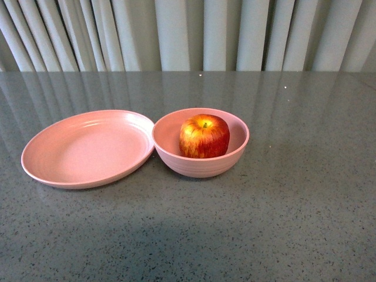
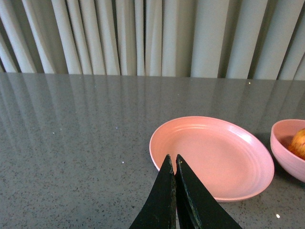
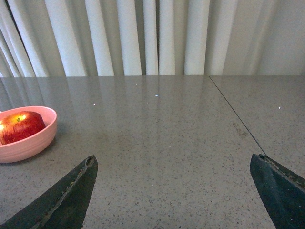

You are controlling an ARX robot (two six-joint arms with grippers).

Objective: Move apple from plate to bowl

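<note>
The red, yellow-streaked apple (image 1: 204, 136) sits upright inside the deep pink bowl (image 1: 201, 165) at the table's middle. Touching the bowl's left side lies the shallow pink plate (image 1: 88, 148), with nothing on it. Neither arm shows in the front view. In the left wrist view my left gripper (image 2: 172, 158) is shut with nothing in it, its tips over the near rim of the plate (image 2: 212, 155); the bowl (image 2: 286, 150) and a sliver of apple (image 2: 299, 143) lie beyond. My right gripper (image 3: 174, 161) is open over bare table, well away from the bowl (image 3: 26, 143) and apple (image 3: 20, 126).
A grey speckled tabletop (image 1: 294, 205) runs back to a wall of pale pleated curtains (image 1: 188, 35). In the right wrist view a thin seam (image 3: 236, 117) crosses the tabletop.
</note>
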